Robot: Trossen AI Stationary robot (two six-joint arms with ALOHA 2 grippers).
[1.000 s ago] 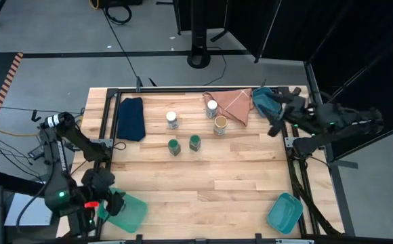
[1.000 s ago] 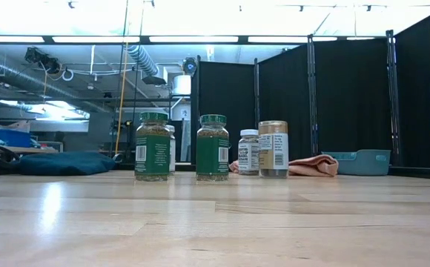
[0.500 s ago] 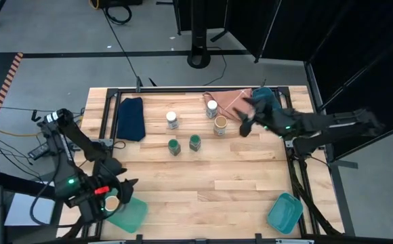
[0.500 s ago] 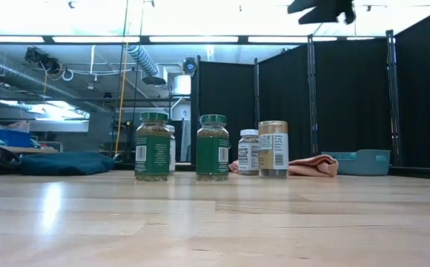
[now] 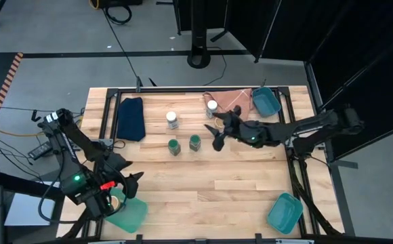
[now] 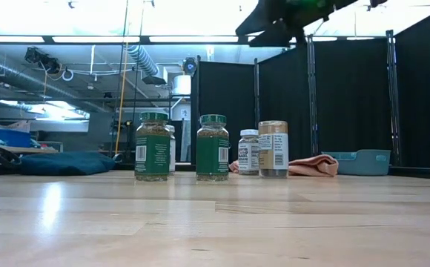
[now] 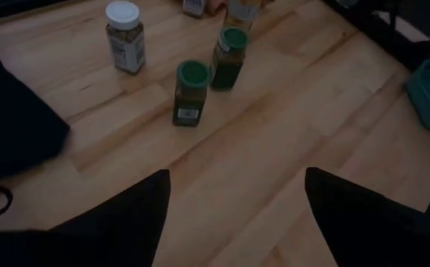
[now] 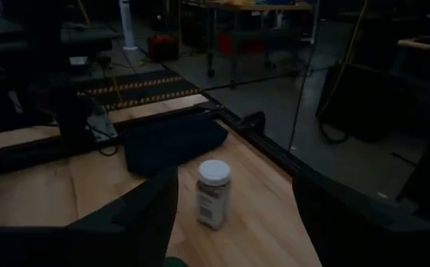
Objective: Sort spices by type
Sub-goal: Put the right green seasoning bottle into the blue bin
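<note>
Five spice jars stand upright on their bases at the far middle of the table: two white-lidded, two green-lidded, and a tan-lidded one that my right arm covers in the high view. A sixth, tan-lidded jar shows in the near-left teal bin. My right gripper hangs open above the tan-lidded jar, high over the table. Its wrist view looks at a white-lidded jar. My left gripper is open just beyond the near-left bin, facing the green-lidded jars.
A dark blue folded cloth lies far left and a pink cloth far right behind the jars. Teal bins sit at the far right and near right. Bare wood spans the middle and near part of the table.
My right arm has swung from over the far-right bin toward the table's left and now reaches over the tan-lidded jar; the far-right bin has come into view. My left gripper has risen from the near-left bin and shifted toward the far edge. No jar on the table has moved.
</note>
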